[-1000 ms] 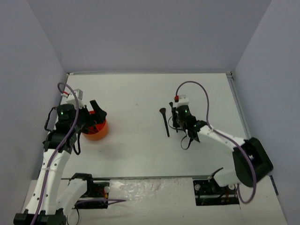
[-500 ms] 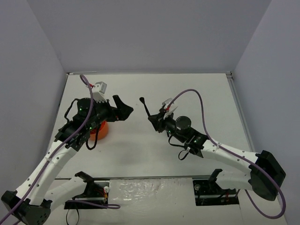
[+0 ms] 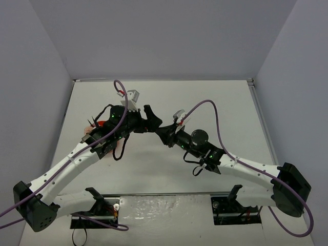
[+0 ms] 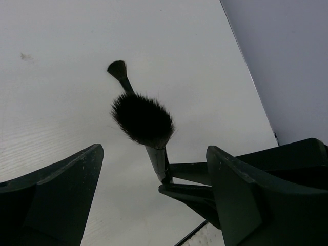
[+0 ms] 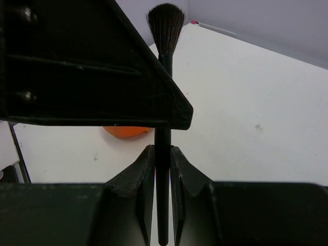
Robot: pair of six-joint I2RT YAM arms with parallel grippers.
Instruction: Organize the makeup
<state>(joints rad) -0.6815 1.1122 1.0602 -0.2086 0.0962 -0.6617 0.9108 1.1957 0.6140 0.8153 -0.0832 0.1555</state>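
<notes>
The step in hand looks like a mid-air hand-over of one piece of the makeup. The right claw (image 5: 161, 154) is clenched on the thin black handle of a brush (image 5: 165, 23), whose dark bristle head stands clear above the fingers, toward 12 o'clock in the right wrist view. In the top view the two arms meet over the middle of the counter (image 3: 215, 102). The right arm reaches in toward 10 o'clock and the left arm reaches toward 3 o'clock, so the tips almost face each other.

The left claw (image 3: 150, 118) is released, with its fingers spread wide. In the left wrist view the bristle head hangs in the gap between them, touching neither. The brush is held off the counter, well above it. The orange tub (image 5: 127, 131) sits toward 9 o'clock on the counter. It is mostly hidden under the left arm from above, and only a sliver shows in the right wrist view.

The next move probably calls for the left claw to come further along the brush, past the soft bristles onto the ferrule or handle, and to clench there before the right lets go. Closing on the bristles would give a weak hold and might splay them. Letting go too soon would drop the brush onto the counter. There is a good length of free handle between the bristles and the right fingers, but the alignment has to be close.
</notes>
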